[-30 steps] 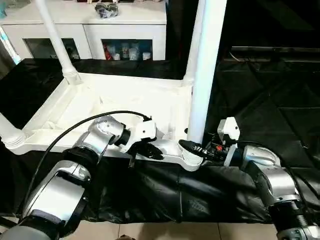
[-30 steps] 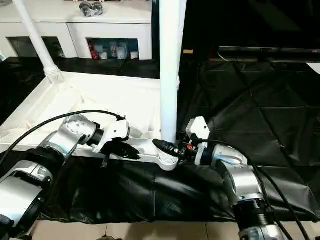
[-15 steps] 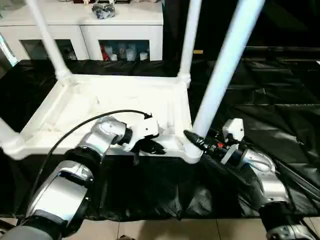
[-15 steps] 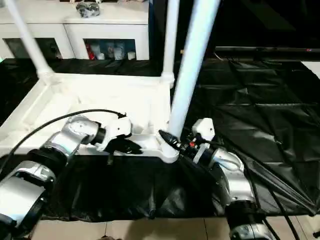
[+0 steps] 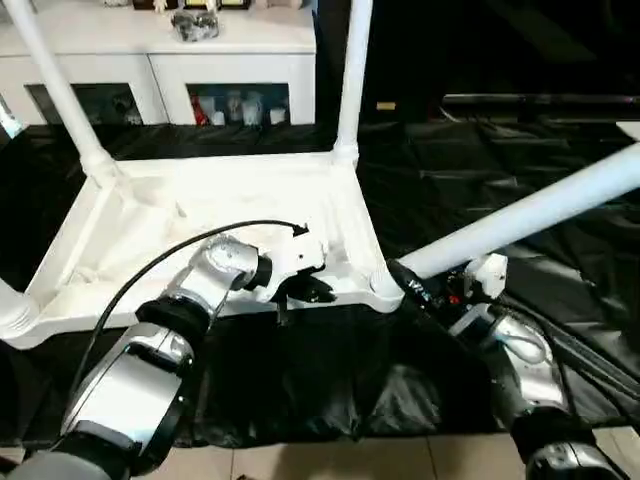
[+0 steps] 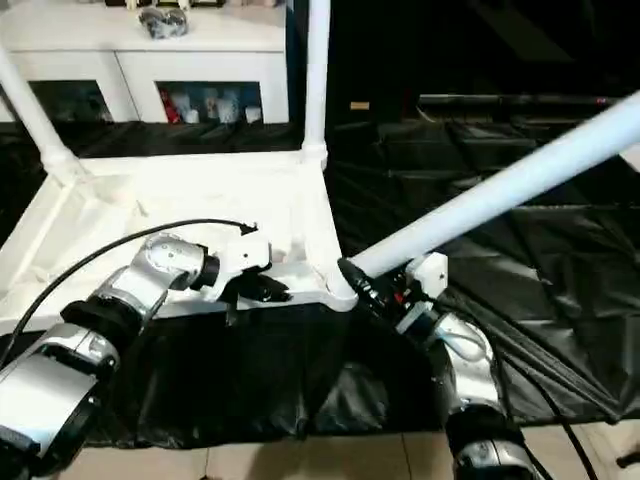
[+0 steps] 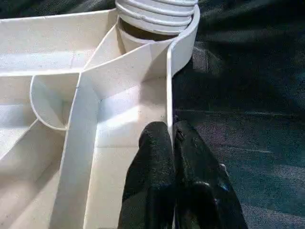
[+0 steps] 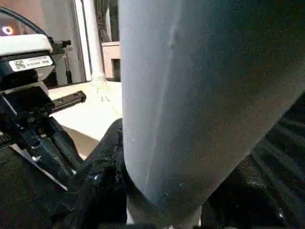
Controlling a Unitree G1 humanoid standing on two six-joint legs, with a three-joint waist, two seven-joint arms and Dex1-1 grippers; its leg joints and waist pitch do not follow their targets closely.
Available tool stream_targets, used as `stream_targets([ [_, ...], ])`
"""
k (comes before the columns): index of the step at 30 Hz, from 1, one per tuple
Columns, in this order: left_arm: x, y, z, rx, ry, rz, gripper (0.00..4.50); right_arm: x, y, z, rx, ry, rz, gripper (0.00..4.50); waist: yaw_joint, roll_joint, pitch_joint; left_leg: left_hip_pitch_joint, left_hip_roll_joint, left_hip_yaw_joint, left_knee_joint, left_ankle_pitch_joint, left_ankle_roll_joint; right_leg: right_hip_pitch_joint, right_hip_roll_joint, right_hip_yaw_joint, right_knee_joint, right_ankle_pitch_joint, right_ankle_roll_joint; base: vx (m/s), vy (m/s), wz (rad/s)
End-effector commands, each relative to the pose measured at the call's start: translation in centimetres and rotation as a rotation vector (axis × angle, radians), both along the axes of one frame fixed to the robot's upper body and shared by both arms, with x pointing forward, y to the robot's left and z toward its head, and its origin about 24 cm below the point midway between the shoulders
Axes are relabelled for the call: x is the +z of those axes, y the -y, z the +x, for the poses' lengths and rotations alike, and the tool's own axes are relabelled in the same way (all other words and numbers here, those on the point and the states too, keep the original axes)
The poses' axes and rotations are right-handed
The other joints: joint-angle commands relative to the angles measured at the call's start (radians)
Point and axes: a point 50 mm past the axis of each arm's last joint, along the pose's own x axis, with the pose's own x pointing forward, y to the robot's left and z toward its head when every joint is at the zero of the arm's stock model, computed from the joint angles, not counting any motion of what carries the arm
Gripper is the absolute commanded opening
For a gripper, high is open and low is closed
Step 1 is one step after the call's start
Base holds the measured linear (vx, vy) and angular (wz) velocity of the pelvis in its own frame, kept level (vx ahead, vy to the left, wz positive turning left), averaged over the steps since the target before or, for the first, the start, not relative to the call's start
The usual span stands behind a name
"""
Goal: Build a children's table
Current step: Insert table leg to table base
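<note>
Table top point(image 5: 200, 215) lies upside down on the black sheet point(image 5: 520, 150), underside and ribs facing up. Three legs already stand in corner sockets; the far right leg point(image 5: 350, 75) looks upright and seated.

Step in hand: the fourth leg point(image 5: 520, 215), at the near right corner socket point(image 5: 384, 283). It is badly tilted, leaning out over the sheet toward my right, foot end at the socket. I can't tell from the head views whether the end is partly in or just resting against the socket mouth.

My right gripper point(image 5: 408, 283) is clamped around that leg close to the socket, black fingers on either side of the tube. My left gripper point(image 7: 172, 186) is pinched closed on the thin rim wall point(image 7: 168, 95) of the table top, just beside that same corner, steadying it.

Next move, as I judge it: swing the leg up until it lines with the socket axis, then push or twist it down to seat. Left hand must hold the rim hard so the top doesn't slide or lift. Risk: levering at this angle could pop the corner up.
</note>
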Motion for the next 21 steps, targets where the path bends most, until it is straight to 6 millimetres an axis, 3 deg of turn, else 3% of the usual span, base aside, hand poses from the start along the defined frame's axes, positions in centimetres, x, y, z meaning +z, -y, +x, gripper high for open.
stream_targets([
  [1,1.3,-0.5,0.4,-0.021,0.037,-0.013,0.0,-8.1,3.1,-4.9,-0.164,-0.474,-0.181,1.86,-0.011,0.009,-0.019,0.015,0.063,-0.05,-0.099,-0.585,-0.036,0.0,-0.093,0.033,-0.106,-0.533,-0.169,-0.038,0.028,-0.2],
  [5,1.4,-0.6,0.3,-0.046,0.038,0.0,0.0,-7.5,1.7,-3.1,-0.108,-0.487,-0.255,1.86,-0.037,0.011,-0.019,0.023,0.062,-0.067,-0.103,-0.698,-0.061,-0.01,-0.098,0.018,-0.116,-0.616,-0.126,-0.02,0.015,-0.1],
  [7,1.4,-0.7,0.3,-0.053,0.039,0.008,0.0,-7.0,2.6,-2.8,-0.073,-0.489,-0.288,1.86,-0.054,0.018,-0.02,0.022,0.063,-0.074,-0.113,-0.762,-0.073,-0.004,-0.092,0.003,-0.116,-0.557,-0.125,-0.019,0.02,-0.1],
  [8,1.4,-0.8,0.3,-0.056,0.037,0.013,0.0,-6.9,2.7,-2.6,-0.047,-0.489,-0.32,1.86,-0.053,0.014,-0.019,0.032,0.063,-0.07,-0.111,-0.777,-0.073,-0.014,-0.091,0.005,-0.121,-0.538,-0.131,0.0,0.0,0.0],
  [12,1.3,-0.8,0.3,-0.064,0.038,0.024,0.0,-6.5,2.8,-2.2,0.026,-0.498,-0.394,1.86,-0.051,0.008,-0.02,0.031,0.062,-0.062,-0.109,-0.743,-0.061,-0.014,-0.094,0.009,-0.122,-0.509,-0.144,0.0,0.0,0.0],
  [14,1.4,-0.7,0.3,-0.065,0.04,0.026,0.0,-6.4,2.8,-2.1,0.049,-0.5,-0.424,1.86,-0.048,0.006,-0.02,0.037,0.061,-0.057,-0.106,-0.737,-0.056,-0.021,-0.096,0.014,-0.126,-0.51,-0.147,0.0,0.0,0.0],
  [16,1.5,-0.6,0.4,-0.066,0.048,0.025,0.0,-4.4,2.3,-0.6,0.128,-0.396,-0.422,1.86,-0.045,0.007,-0.02,0.04,0.061,-0.056,-0.103,-0.727,-0.05,-0.023,-0.098,0.015,-0.127,-0.52,-0.15,0.0,0.0,0.0],
  [17,1.6,-0.5,0.5,-0.066,0.051,0.023,0.0,-3.2,1.9,0.1,0.168,-0.346,-0.409,1.86,-0.044,0.006,-0.022,0.038,0.063,-0.055,-0.104,-0.719,-0.048,-0.018,-0.095,0.014,-0.126,-0.5,-0.152,0.0,0.0,0.0],
  [18,1.7,-0.5,0.5,-0.065,0.053,0.021,0.0,-2.1,1.4,0.7,0.207,-0.302,-0.396,1.86,-0.035,0.003,-0.022,0.044,0.065,-0.048,-0.105,-0.704,-0.042,-0.024,-0.089,0.021,-0.124,-0.447,-0.167,0.0,0.0,0.0],
  [19,1.6,-0.5,0.5,-0.064,0.052,0.019,0.0,-1.1,0.7,1.1,0.237,-0.27,-0.387,1.86,-0.031,0.011,-0.023,0.043,0.065,-0.048,-0.106,-0.697,-0.043,-0.02,-0.089,0.022,-0.12,-0.428,-0.171,0.0,0.0,0.0],
  [20,1.6,-0.5,0.5,-0.063,0.052,0.018,0.0,-0.5,0.2,1.4,0.256,-0.252,-0.382,1.86,-0.028,0.003,-0.022,0.038,0.065,-0.044,-0.109,-0.675,-0.036,-0.013,-0.084,0.022,-0.121,-0.406,-0.169,0.0,0.0,0.0],
  [21,1.6,-0.4,0.4,-0.063,0.05,0.017,0.0,0.0,-0.2,1.5,0.267,-0.238,-0.378,1.86,-0.019,-0.003,-0.032,0.028,0.066,-0.038,-0.107,-0.592,-0.019,-0.001,-0.088,0.026,-0.107,-0.331,-0.187,0.0,0.0,0.0],
])
